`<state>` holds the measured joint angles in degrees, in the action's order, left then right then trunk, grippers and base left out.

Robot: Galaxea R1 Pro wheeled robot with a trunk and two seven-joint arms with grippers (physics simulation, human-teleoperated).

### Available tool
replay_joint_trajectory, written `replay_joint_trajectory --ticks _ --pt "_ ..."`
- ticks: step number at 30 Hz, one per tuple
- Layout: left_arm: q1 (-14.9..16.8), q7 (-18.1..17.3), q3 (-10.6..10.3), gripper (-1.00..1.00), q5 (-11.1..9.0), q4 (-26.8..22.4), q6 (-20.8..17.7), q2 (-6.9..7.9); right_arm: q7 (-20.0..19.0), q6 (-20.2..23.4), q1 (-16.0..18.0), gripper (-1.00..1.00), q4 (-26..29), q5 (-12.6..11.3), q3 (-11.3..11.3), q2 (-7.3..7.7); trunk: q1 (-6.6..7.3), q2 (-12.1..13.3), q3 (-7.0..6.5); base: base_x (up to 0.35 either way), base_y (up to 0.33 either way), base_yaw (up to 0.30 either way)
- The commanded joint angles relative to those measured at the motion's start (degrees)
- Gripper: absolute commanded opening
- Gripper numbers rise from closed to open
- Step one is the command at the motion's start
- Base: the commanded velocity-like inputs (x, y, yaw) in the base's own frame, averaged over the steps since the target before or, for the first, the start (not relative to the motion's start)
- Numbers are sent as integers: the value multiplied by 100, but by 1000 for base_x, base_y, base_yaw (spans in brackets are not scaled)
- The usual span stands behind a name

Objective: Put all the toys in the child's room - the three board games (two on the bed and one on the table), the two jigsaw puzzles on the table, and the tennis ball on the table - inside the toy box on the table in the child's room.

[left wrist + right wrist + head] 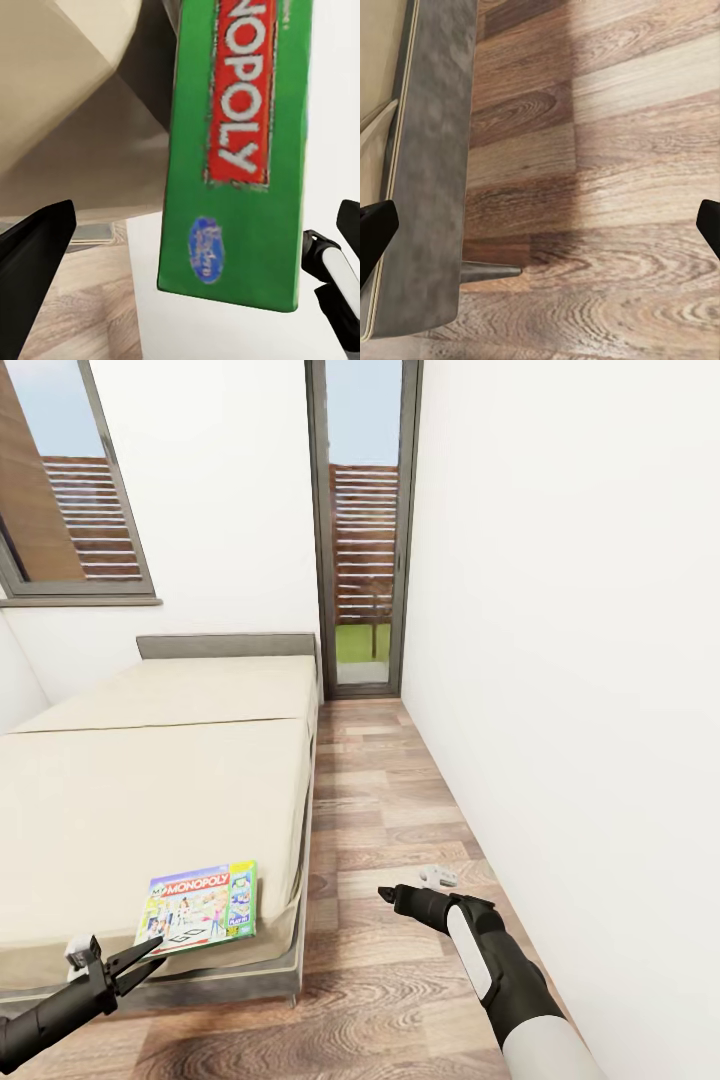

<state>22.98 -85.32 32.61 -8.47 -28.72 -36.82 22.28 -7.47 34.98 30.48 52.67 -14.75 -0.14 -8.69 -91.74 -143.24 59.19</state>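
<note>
The Monopoly box (200, 909) lies flat at the near corner of the bed (150, 780), overhanging the edge. The left gripper (150, 956) hovers just beside its near edge, jaws wide; slide one finger under that edge. Right gripper (385, 895), jaws apparently wide, hangs over open floor (400, 800)

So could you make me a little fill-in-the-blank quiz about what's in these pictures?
1. The Monopoly box lies on the ____, near its corner.
2. The left gripper has its fingers ____, right beside the box.
3. The right gripper hangs over the wooden ____.
4. The box's side edge is coloured ____.

Missing words: bed; open; floor; green.
</note>
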Motion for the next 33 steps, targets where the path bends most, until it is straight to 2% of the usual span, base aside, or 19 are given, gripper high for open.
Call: replay_joint_trajectory --ticks 1,7,8,23,25,33 --pt "110 7 34 100 -40 -2 23 -2 -9 26 2 100 6 -2 -4 -1 1 -2 4 0 0 0" --pt "110 7 34 100 -40 -2 25 -4 -9 26 2 100 6 -2 -4 -1 1 -2 4 0 0 0" --pt "110 7 34 -100 -40 -2 27 -4 -9 26 2 100 6 -2 -4 -1 1 -2 4 0 0 0" --pt "110 -10 34 -100 -51 -9 72 -9 -9 26 2 100 6 -2 -4 -1 1 -2 4 0 0 0" --pt "110 -10 36 -100 -50 -11 74 -11 -9 26 2 100 6 -2 -4 -1 6 1 -40 0 0 0" --pt "110 -4 34 -100 -49 -16 70 -13 -9 26 2 100 6 -2 -4 -1 182 321 -184 0 0 0"
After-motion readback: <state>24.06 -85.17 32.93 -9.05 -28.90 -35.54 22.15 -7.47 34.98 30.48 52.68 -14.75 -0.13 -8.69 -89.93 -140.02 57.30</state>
